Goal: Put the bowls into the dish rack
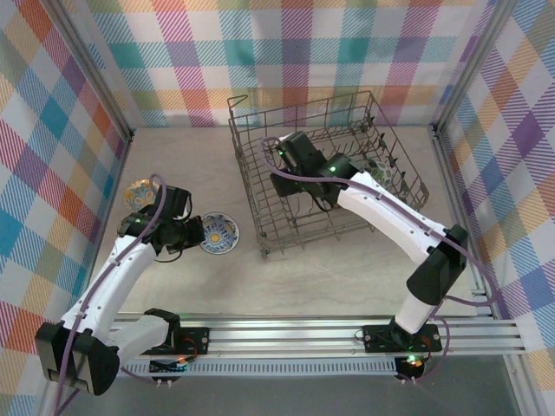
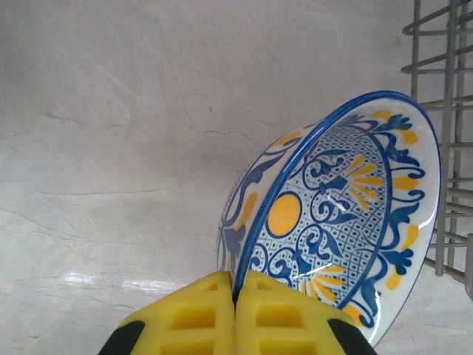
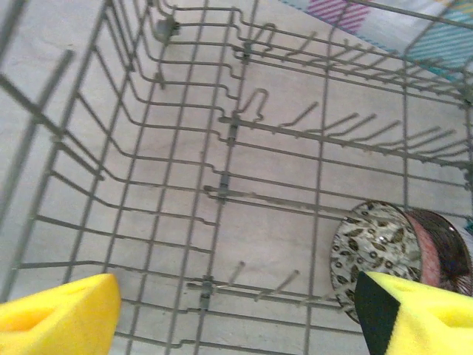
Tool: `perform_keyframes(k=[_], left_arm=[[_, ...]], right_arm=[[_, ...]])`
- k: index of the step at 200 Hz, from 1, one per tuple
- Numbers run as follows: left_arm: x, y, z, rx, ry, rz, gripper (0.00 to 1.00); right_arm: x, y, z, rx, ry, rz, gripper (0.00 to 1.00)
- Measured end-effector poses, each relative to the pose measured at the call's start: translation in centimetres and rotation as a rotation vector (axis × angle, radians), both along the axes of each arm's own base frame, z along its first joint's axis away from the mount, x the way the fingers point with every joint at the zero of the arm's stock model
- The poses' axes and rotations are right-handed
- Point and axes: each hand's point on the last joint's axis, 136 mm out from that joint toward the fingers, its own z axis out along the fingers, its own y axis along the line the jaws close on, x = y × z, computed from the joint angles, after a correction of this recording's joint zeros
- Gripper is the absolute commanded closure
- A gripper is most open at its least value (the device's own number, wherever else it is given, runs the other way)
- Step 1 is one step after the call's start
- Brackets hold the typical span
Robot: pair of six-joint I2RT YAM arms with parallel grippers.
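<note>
A white bowl with blue and yellow ornament is tilted up on its edge over the table. My left gripper is shut on its near rim, one yellow pad on each side of the rim. From above, that bowl lies just left of the dish rack, with the left gripper at its left side. My right gripper is open and moving above the dish rack, nothing between its fingers. Two bowls stand on edge in the rack: a leaf-patterned one and a dark one behind it.
Another patterned bowl sits on the table at the far left, behind the left arm. Plaid walls close in the table on three sides. The rack's wire side rises close to the right of the held bowl.
</note>
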Motion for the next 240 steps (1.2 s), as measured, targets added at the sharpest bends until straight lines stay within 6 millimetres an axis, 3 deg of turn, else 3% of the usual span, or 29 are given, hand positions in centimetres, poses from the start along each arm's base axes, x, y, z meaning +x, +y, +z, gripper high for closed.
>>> perform_keyframes(k=[50, 79, 145, 240], left_arm=[[2.4, -0.1, 7.4, 0.012, -0.197, -0.040, 1.00], [2.8, -0.2, 10.0, 0.006, -0.273, -0.051, 1.00], [3.0, -1.1, 11.3, -0.043, -0.307, -0.078, 1.00], [2.6, -4.3, 12.3, -0.127, -0.338, -0.140, 1.00]], right_arm=[[-0.4, 4.5, -0.5, 0.035, 0.075, 0.109, 0.26], [-1.2, 6.7, 0.6, 0.081, 0.086, 0.186, 0.30], [-4.0, 9.5, 2.5, 0.196, 0.155, 0.327, 0.38], [-4.8, 9.5, 2.1, 0.217, 0.216, 0.313, 0.46]])
